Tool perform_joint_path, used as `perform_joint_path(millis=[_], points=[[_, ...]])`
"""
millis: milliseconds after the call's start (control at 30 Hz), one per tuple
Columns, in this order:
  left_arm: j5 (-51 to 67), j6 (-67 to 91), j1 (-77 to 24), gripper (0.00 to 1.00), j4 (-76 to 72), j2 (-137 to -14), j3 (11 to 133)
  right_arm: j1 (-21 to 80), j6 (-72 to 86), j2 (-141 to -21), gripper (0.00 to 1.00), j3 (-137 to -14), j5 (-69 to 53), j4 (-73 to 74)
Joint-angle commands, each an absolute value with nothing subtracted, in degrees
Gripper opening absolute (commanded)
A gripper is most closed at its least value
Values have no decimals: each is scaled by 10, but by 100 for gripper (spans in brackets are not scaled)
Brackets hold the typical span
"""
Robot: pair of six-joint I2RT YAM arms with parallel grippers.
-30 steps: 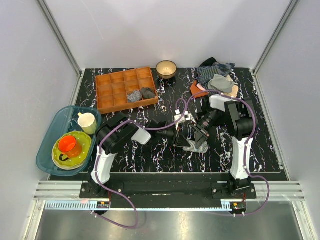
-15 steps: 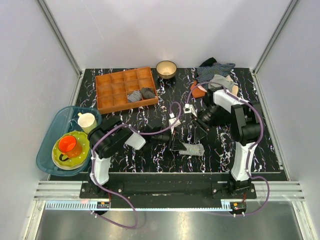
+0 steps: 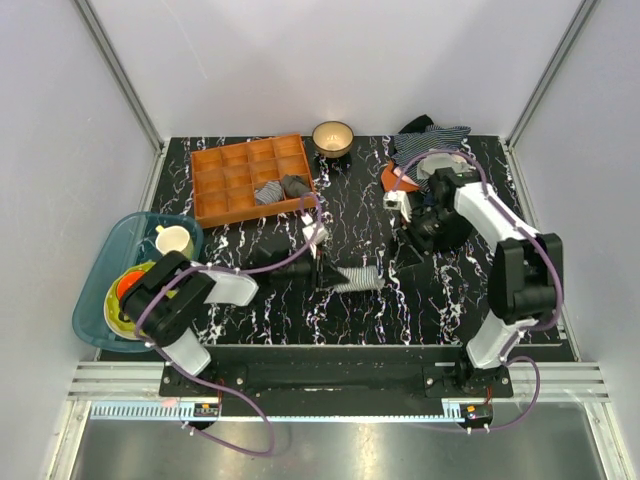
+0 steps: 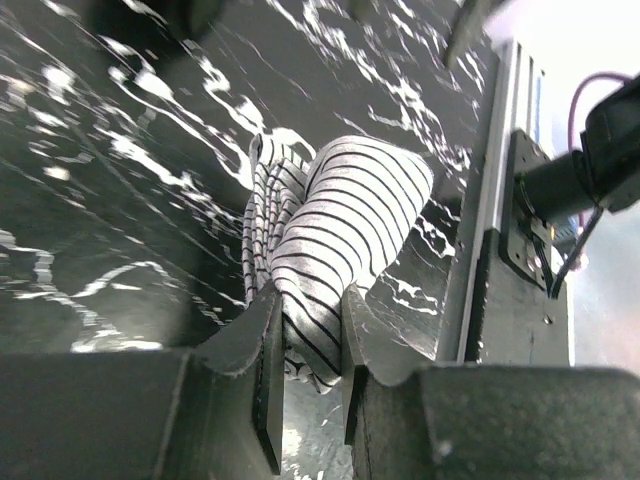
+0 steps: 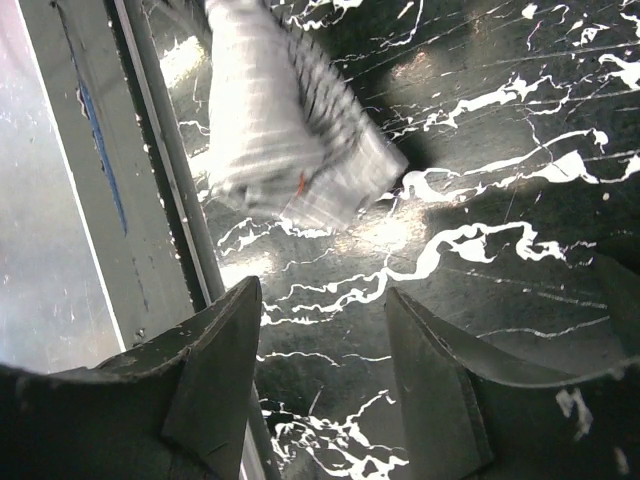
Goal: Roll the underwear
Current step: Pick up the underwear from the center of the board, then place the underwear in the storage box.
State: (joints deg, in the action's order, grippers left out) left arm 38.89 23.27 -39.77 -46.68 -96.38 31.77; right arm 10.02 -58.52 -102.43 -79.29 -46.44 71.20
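The underwear [image 3: 360, 278] is a short roll of white cloth with thin dark stripes, lying on the black marbled table near the front middle. My left gripper [image 3: 328, 273] reaches in from the left and is shut on the roll's left end. In the left wrist view the underwear [image 4: 340, 215] bulges out from between the fingers of the left gripper [image 4: 312, 322]. My right gripper [image 3: 408, 254] hangs open, apart from the roll, to its right and further back. The right wrist view shows the right gripper [image 5: 322, 298] empty, with the blurred underwear [image 5: 290, 140] and its small orange-red tag ahead.
An orange compartment tray [image 3: 203, 190] with two rolled garments stands at the back left, a bowl [image 3: 332, 137] to the right of it. A pile of clothes [image 3: 432, 150] lies at the back right. A teal basin [image 3: 95, 295] with dishes sits at the left. The metal rail [image 4: 490, 210] marks the table's front edge.
My right gripper opened, let go of the roll and drew back to the right and rear. The left gripper kept its hold and carried the roll leftward.
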Motion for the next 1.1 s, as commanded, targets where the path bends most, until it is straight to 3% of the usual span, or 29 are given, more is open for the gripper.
perform_joint_path(millis=[0, 167, 400, 667, 1067], points=[[341, 197, -353, 0, -441, -873, 304, 94, -505, -944, 61, -747, -499, 632], [282, 159, -295, 0, -326, -781, 328, 90, -482, -912, 61, -725, -508, 600], [214, 130, -137, 0, -164, -737, 420, 86, -476, -883, 60, -703, -519, 584], [179, 102, -12, 0, -96, -834, 544, 87, -472, -864, 60, -693, -526, 577], [174, 59, 40, 0, -22, -971, 651, 87, -475, -864, 60, -689, -526, 577]])
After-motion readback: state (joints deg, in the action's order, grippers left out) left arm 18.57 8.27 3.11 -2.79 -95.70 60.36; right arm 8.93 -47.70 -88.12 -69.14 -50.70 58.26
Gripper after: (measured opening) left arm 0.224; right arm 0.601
